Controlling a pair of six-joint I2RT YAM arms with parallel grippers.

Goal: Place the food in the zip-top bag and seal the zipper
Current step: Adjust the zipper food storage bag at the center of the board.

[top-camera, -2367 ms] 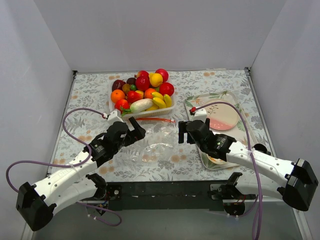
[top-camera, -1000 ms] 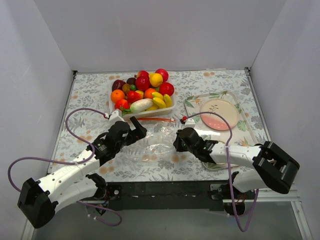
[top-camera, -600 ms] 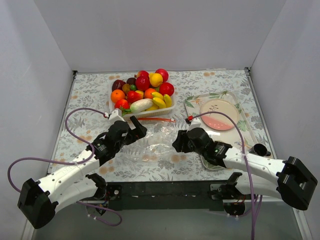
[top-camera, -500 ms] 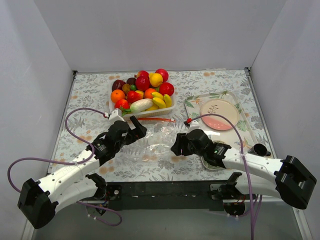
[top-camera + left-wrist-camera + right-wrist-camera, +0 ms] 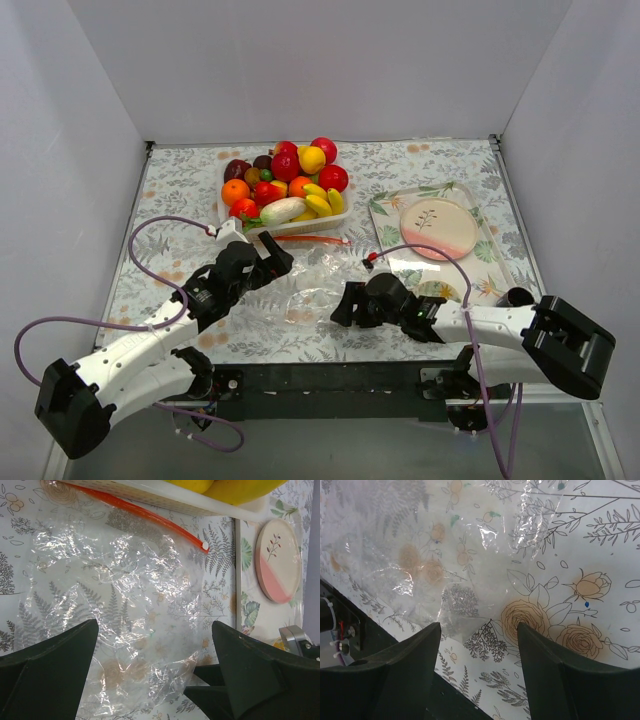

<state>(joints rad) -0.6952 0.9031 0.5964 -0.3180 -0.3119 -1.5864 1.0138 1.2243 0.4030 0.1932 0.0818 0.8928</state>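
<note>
the zip-top bag (image 5: 310, 285) lies flat on the table (image 5: 180, 200) between our arms, mouth facing far toward the basket (image 5: 300, 228). its zipper (image 5: 305, 239) runs left to right, the right end a bit nearer. the food (image 5: 285, 180) is piled in the basket. our left gripper (image 5: 278, 262) is spread wide over the bag's left edge. our right gripper (image 5: 338, 308) has its jaws apart at the near right corner, gripping nothing.
</note>
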